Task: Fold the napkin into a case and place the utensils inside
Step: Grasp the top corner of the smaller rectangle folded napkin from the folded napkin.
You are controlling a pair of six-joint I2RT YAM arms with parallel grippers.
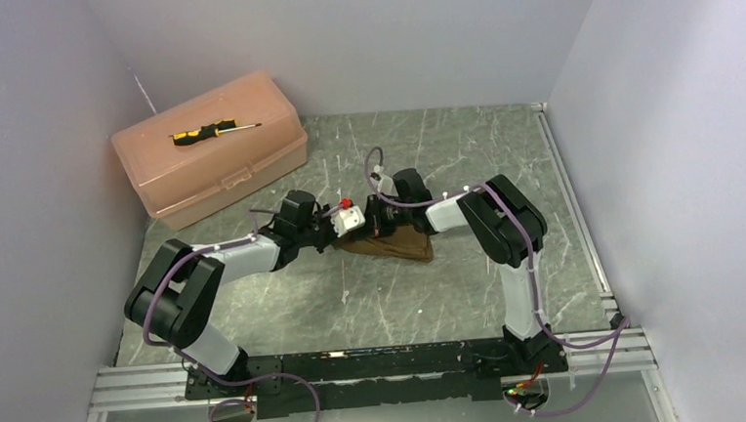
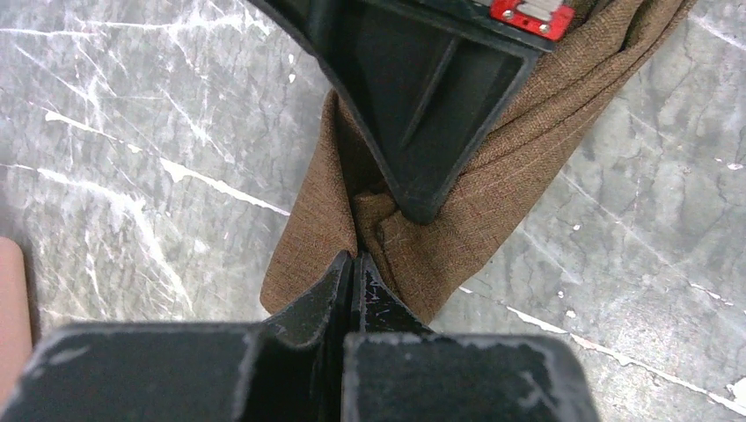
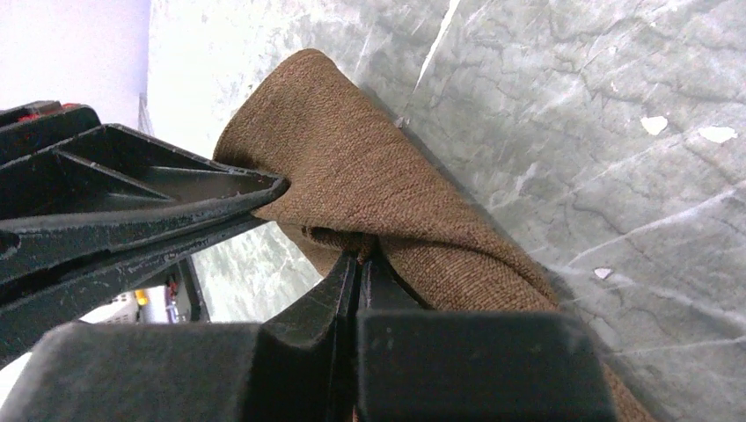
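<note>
The brown napkin [image 1: 396, 244] lies bunched on the marble table at the centre, between my two grippers. My left gripper [image 2: 354, 257] is shut on a pinched fold of the napkin [image 2: 493, 176]. My right gripper [image 3: 359, 257] is shut on another fold of the napkin [image 3: 387, 185], right next to the left one. The two grippers meet nose to nose over the cloth [image 1: 360, 222]. The right gripper's black fingers [image 2: 413, 105] show in the left wrist view, and the left gripper's fingers [image 3: 132, 202] show in the right wrist view. No utensils are in view.
A pink plastic box [image 1: 211, 147] stands at the back left with a yellow-and-black screwdriver [image 1: 210, 132] on its lid. White walls close in the table on the left, back and right. A metal rail [image 1: 359, 368] runs along the near edge.
</note>
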